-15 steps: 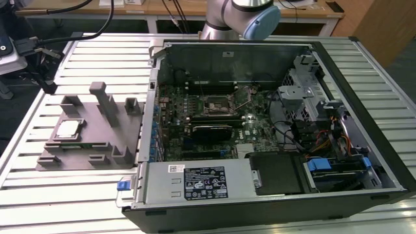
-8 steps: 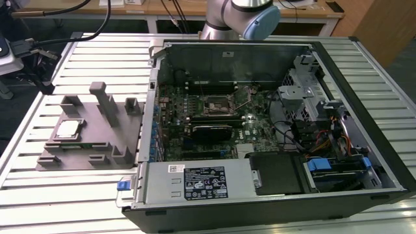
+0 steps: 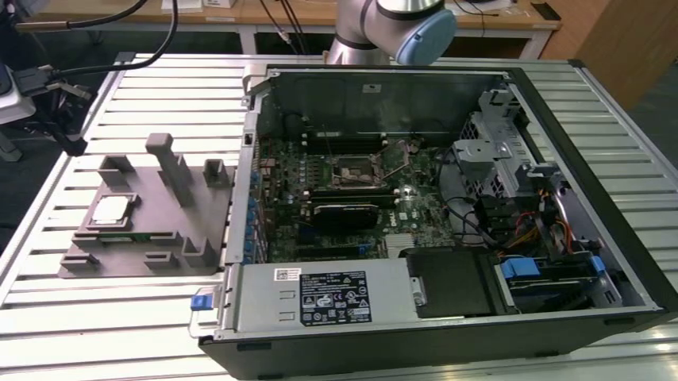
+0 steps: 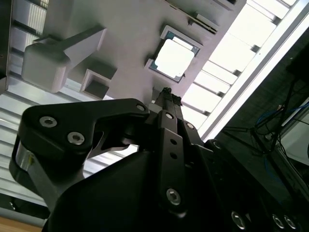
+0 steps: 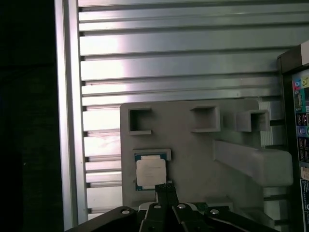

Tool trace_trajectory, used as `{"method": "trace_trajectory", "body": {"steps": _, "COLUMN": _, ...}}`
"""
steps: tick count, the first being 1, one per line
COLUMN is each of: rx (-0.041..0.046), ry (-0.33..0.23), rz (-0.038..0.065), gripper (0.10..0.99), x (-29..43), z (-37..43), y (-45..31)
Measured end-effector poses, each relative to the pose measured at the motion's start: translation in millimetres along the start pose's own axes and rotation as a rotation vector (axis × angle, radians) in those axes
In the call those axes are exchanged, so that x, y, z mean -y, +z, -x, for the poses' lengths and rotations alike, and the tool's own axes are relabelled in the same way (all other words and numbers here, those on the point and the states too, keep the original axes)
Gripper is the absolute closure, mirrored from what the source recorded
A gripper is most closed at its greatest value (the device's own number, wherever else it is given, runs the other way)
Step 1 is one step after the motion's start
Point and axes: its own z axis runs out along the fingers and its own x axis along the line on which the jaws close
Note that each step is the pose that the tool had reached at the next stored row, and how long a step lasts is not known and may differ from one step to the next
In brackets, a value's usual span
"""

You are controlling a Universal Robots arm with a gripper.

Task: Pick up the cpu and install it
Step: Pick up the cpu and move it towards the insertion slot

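The cpu [image 5: 151,171] lies flat in a shallow square recess of the grey fixture block [image 5: 193,159], its silver top bright and smooth inside a thin greenish rim; in both wrist views the tool [image 5: 165,187] hangs over the fixture block with its black metal fingers pressed together and gripping nothing, their tips pointing at the chip's edge; the fixture block is matte moulded plastic with upright posts and open pockets; it rests on the ribbed aluminium counter [image 3: 138,95]; an opened computer case [image 3: 424,87] stands just beside the fixture block.
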Motion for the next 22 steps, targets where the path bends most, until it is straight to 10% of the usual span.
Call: {"method": "trace_trajectory", "body": {"steps": 22, "rx": -0.0001, "ry": 0.000, "rz": 0.000, "gripper": 0.980, "x": 1.8, "z": -3.3, "y": 30.4}}
